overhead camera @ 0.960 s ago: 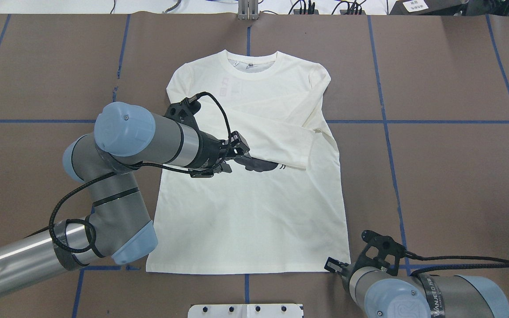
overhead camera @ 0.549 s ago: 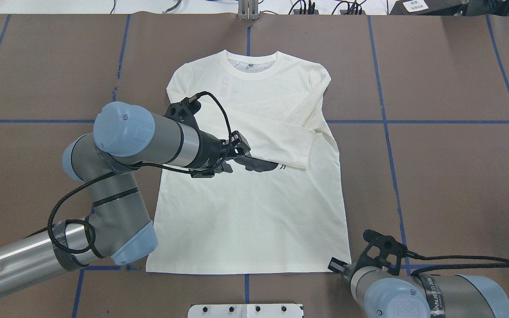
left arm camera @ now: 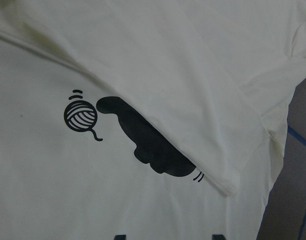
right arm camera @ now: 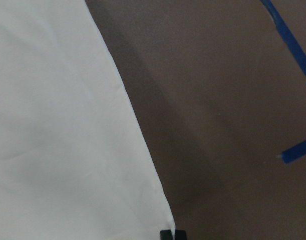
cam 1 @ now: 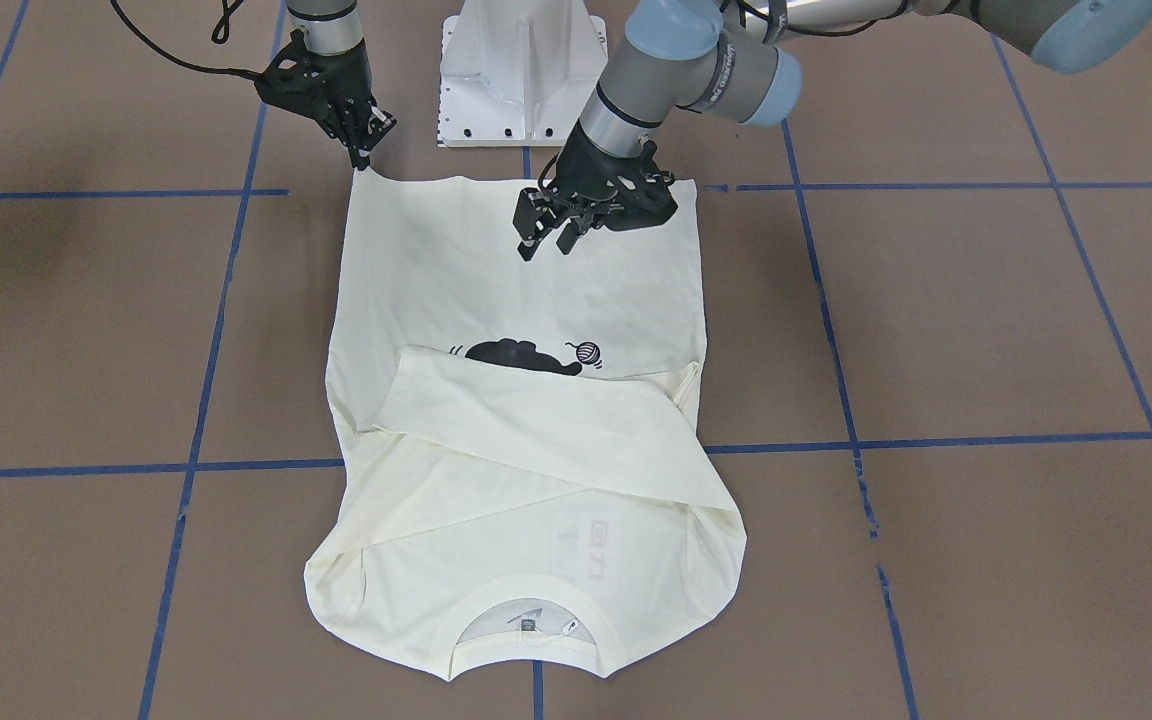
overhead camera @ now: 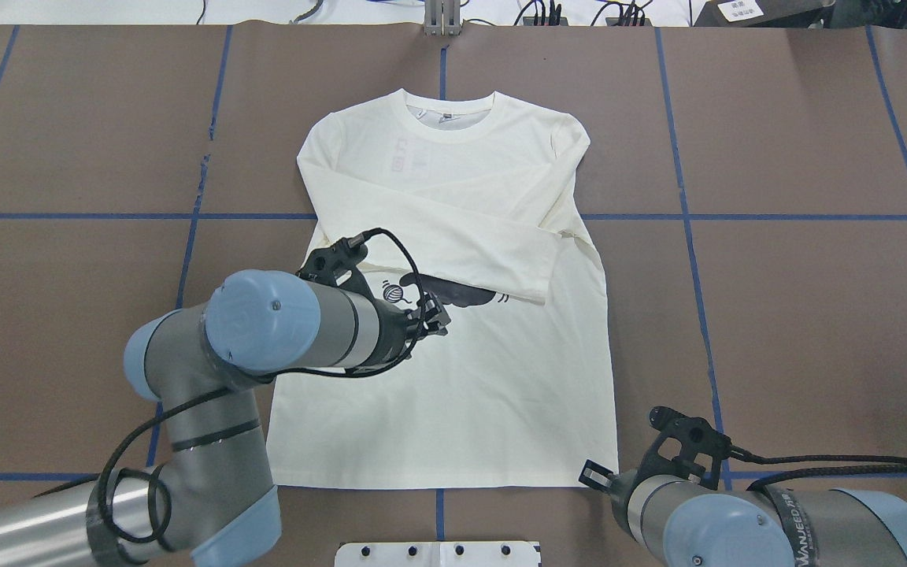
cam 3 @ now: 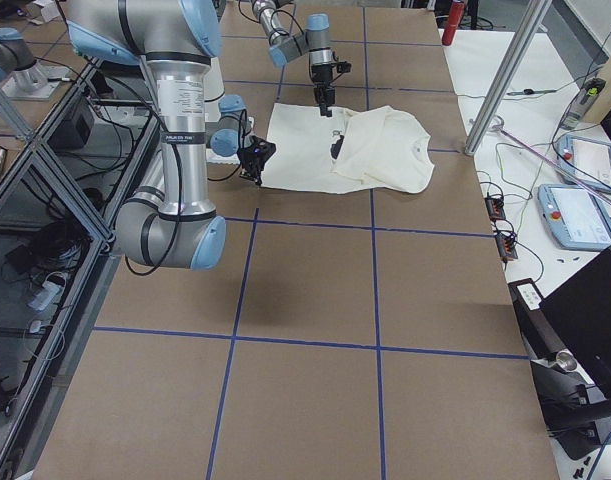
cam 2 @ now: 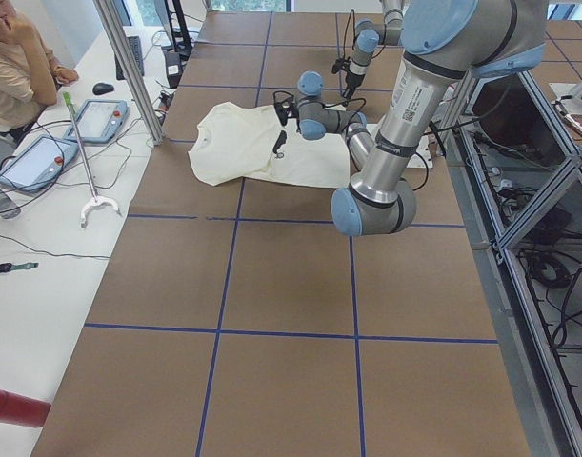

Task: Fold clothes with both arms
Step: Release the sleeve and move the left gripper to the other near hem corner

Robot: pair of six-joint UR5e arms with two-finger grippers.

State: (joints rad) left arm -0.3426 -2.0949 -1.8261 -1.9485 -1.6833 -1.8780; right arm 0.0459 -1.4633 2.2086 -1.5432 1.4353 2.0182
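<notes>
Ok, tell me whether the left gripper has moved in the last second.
Yes. In the overhead view the left gripper has drawn back toward the robot: once level with the cat print, it is now below it, nearer the shirt hem.

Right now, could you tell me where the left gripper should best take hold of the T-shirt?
Probably the free hem corner of the T-shirt on the robot's left, coming in from beyond the hem: it lies flat and uncovered, mirroring the corner where the right gripper sits. The left gripper hangs open.
</notes>
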